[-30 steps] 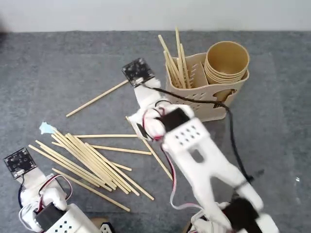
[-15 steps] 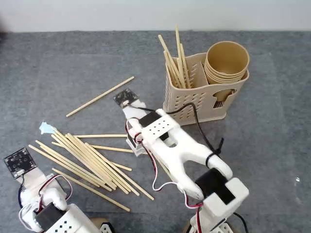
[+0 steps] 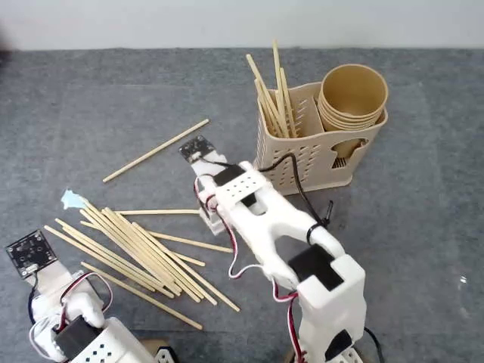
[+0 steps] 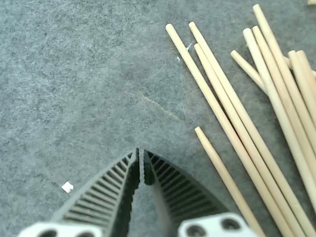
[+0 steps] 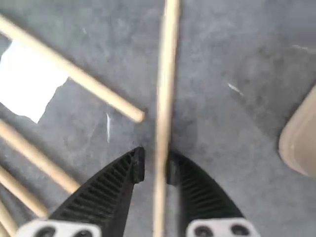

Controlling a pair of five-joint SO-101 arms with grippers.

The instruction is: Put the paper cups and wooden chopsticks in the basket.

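A beige basket [image 3: 302, 155] stands at the back right, with stacked paper cups [image 3: 353, 94] in one compartment and several wooden chopsticks [image 3: 274, 91] upright in another. A pile of chopsticks [image 3: 136, 246] lies on the grey mat in front of the left arm. The right arm [image 3: 249, 208] stretches low over the mat just left of the basket. In the right wrist view my right gripper [image 5: 155, 165] is closing on a single chopstick [image 5: 165, 74] that runs straight out between its jaws. My left gripper [image 4: 141, 160] is shut and empty above bare mat, beside chopstick ends [image 4: 217, 113].
One chopstick [image 3: 155, 151] lies alone at the back left. A small blue scrap [image 3: 72, 199] sits at the far end of the pile. A white patch [image 5: 29, 86] lies on the mat under another chopstick [image 5: 74, 74]. The mat's left and right sides are open.
The right arm came straight down to the mat, over a chopstick near the pile. The left arm stayed still.
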